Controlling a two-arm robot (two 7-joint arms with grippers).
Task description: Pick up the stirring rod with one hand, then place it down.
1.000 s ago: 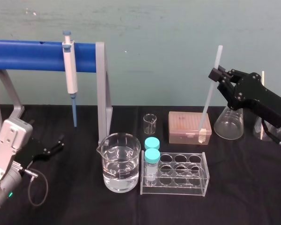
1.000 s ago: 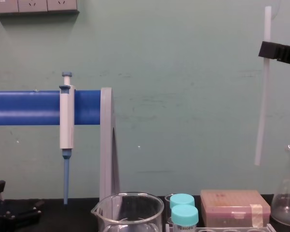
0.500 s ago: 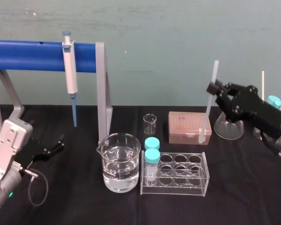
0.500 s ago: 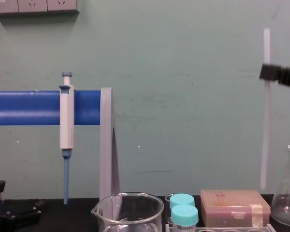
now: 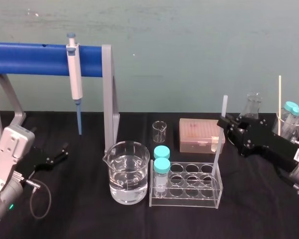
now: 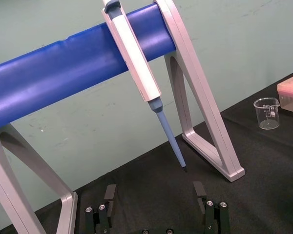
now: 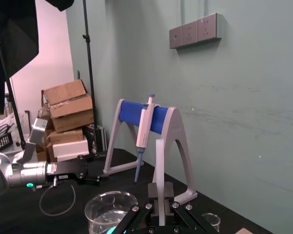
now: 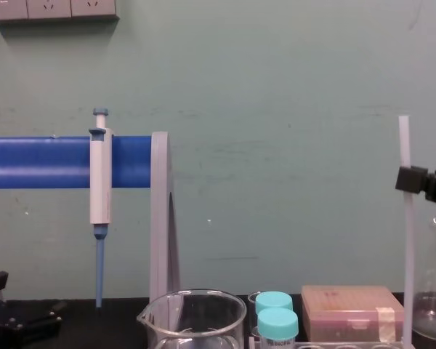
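Note:
The stirring rod [image 5: 219, 149] is a thin white translucent stick, held nearly upright. My right gripper [image 5: 228, 125] is shut on it a little above its middle, just in front of the pink box. Its lower end reaches down beside the right end of the clear tube rack [image 5: 185, 203]; I cannot tell whether it touches the table. From the chest, the stirring rod [image 8: 407, 254] runs down out of the picture below the right gripper [image 8: 413, 179]. The right wrist view has the stirring rod [image 7: 159, 165] rising from between the fingers. My left gripper [image 6: 155, 195] rests open low at the left, near the stand.
A water-filled beaker [image 5: 128, 172] stands left of the rack, which holds two teal-capped tubes [image 5: 162, 167]. Behind are a small beaker [image 5: 159, 131], a pink box [image 5: 199, 134] and a conical flask [image 5: 253, 107]. A white-and-blue pipette [image 5: 74, 74] hangs on the blue-barred stand [image 5: 35, 59].
My right gripper has come down with the rod, which has straightened from a tilt to nearly upright. The left arm has not moved.

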